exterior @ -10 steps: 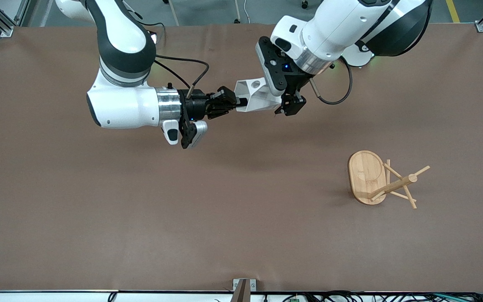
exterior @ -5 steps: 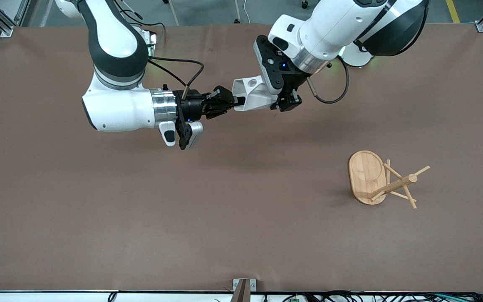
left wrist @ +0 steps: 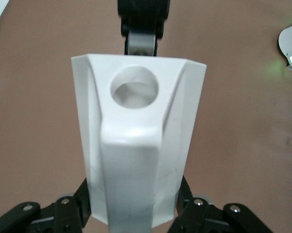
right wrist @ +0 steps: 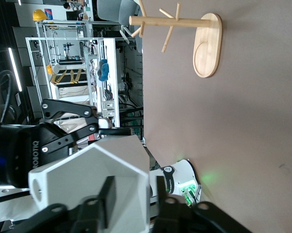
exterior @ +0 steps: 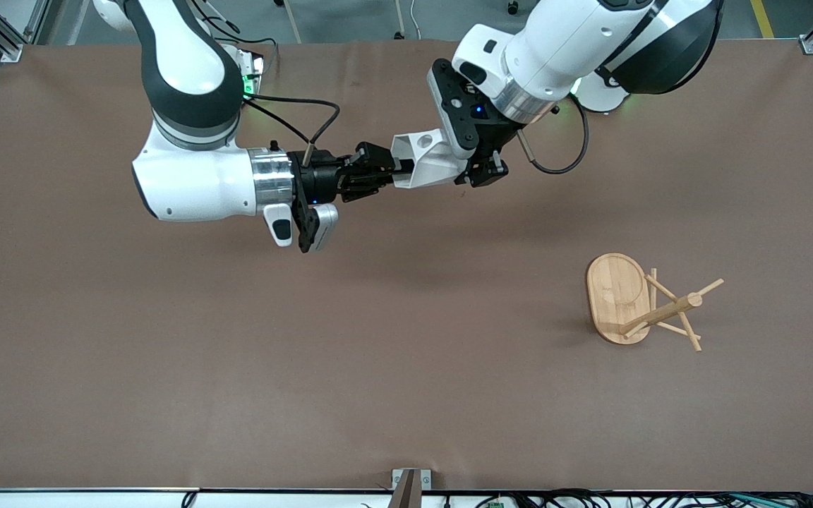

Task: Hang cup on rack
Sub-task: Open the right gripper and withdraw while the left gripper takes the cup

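Note:
The white faceted cup (exterior: pixel 426 159) is held on its side in the air over the middle of the table, near the robots' bases. My left gripper (exterior: pixel 478 169) is shut on its base end; in the left wrist view (left wrist: pixel 136 213) the fingers press both sides of the cup (left wrist: pixel 136 145), handle hole up. My right gripper (exterior: pixel 398 168) is open and straddles the mouth rim: in the right wrist view (right wrist: pixel 135 194) one finger is inside the cup (right wrist: pixel 88 179), the other outside with a gap. The bamboo rack (exterior: pixel 650 310) stands toward the left arm's end, nearer the camera.
The rack's oval base (exterior: pixel 615 293) rests on the brown table cover (exterior: pixel 308 339), and its pegs point outward; it also shows in the right wrist view (right wrist: pixel 185 22). The right gripper's finger shows at the cup's mouth in the left wrist view (left wrist: pixel 142 34).
The left gripper and the cup shifted slightly toward the right arm's end. The right arm's body drew back toward its own end while its fingers stayed at the cup's rim.

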